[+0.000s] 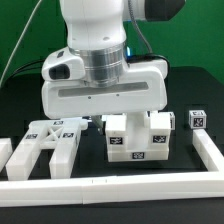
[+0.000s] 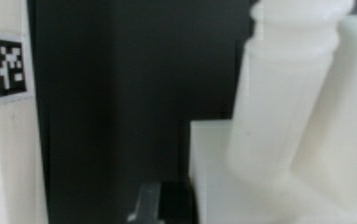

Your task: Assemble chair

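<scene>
long plain border rail [image 1: 110, 186] runs across the front of the exterior view, nearest the lens, on the black table [image 1: 25, 110]; just behind it, toward the exterior view's left, the slotted frames [image 1: 48, 140] lie flat with tags up, the notched block [image 1: 140, 142] stands at the centre with tags on its front faces, and a small cube [image 1: 197, 120] sits apart toward the exterior view's right, so the chair is in loose pieces with no joint showing (the glossy robot body [image 1: 100, 75] hides whatever lies behind the block). the gripper [image 2: 152, 207] hangs low over the notched block, one finger showing just left of it in the exterior view; the wrist view gives only a dark sliver of finger beside a tall white part [image 2: 290, 120], with a tagged white part [image 2: 4, 70] across a dark gap. its jaws are spread around the block with a finger pad against its side, so i judge it holds that piece. this looks like a grasp or hold of the block. to do it well, grip low and square on the flat faces so the block is held without tipping, go slowly, and keep clear of the frames and the rail; for such a grasp, the jaws must spread before descending around an upright
</scene>
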